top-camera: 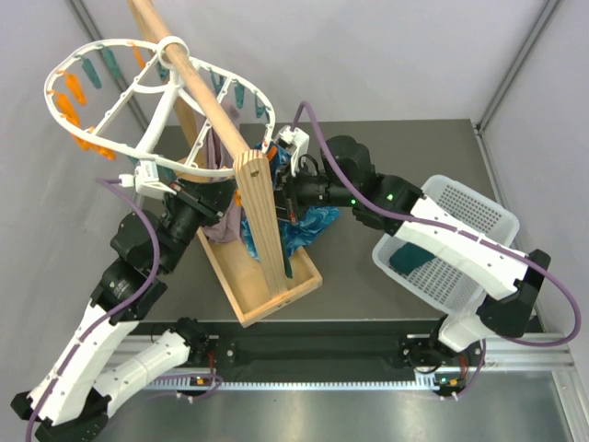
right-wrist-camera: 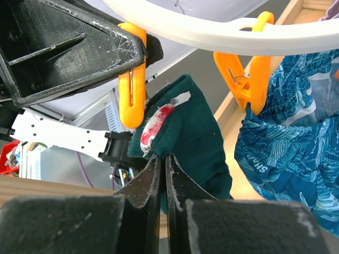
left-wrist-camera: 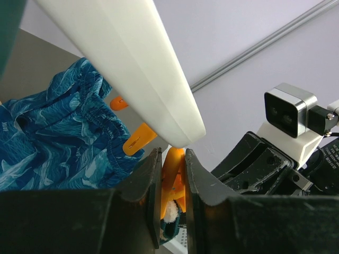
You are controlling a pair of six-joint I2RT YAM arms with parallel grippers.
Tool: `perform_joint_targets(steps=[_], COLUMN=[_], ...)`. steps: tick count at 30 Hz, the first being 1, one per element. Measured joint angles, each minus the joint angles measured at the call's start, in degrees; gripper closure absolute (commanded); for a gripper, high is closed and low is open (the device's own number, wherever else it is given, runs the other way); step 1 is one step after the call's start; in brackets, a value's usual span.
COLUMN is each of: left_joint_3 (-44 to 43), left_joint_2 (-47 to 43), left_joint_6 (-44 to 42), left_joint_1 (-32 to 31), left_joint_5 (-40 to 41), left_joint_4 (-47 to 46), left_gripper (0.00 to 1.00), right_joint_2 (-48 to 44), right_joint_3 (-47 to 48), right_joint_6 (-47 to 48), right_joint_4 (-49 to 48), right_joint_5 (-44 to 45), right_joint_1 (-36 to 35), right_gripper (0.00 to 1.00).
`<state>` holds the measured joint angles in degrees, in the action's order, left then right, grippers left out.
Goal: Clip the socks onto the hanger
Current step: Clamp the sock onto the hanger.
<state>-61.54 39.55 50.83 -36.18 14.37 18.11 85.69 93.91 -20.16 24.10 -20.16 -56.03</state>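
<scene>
The step in hand looks like feeding the sock (right-wrist-camera: 193, 132) into a peg (right-wrist-camera: 132, 90) on the hanger (right-wrist-camera: 212, 34), which hangs from the wooden pole (top-camera: 207, 92) over the far-left part of the bench; the meeting point sits mid-bench, nearer the far edge. The left gripper (left-wrist-camera: 172, 156) is almost closed, its fingers pinching the orange peg from both sides just under the white rim; the right gripper (right-wrist-camera: 164, 159) is clamped tight on the dark teal sock and holds its cuff up just beside the peg's lower end (whether any fabric is already between the peg's tips cannot be told).

To do it well, I judge the squeeze should hold the peg wide while the cuff rises straight into its mouth; the squeeze should come off before the sock is let go.

Room is tight; the blue cloth (right-wrist-camera: 286, 159) hangs from the neighbouring peg (right-wrist-camera: 246, 79) close on one side, and the wooden upright (top-camera: 258, 212) stands right by both wrists. Toward the right edge there is open bench before the basket (top-camera: 479, 207), where another sock (top-camera: 409, 258) lies.
</scene>
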Motion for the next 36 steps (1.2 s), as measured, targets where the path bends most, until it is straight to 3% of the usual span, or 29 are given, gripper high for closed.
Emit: perform_joint_targets(steps=[36], left_joint_3=[0.0], left_joint_2=[0.0], left_joint_6=[0.22], left_joint_1=[0.02], left_joint_5=[-0.17], left_joint_4=[-0.02], left_gripper=[1.0], right_joint_2=[1.81], right_joint_3=[2.6], right_joint_6=[-4.37], right_joint_4=[-3.85], right_joint_5=[-6.51], right_joint_1=[-0.07], right_gripper=[1.0])
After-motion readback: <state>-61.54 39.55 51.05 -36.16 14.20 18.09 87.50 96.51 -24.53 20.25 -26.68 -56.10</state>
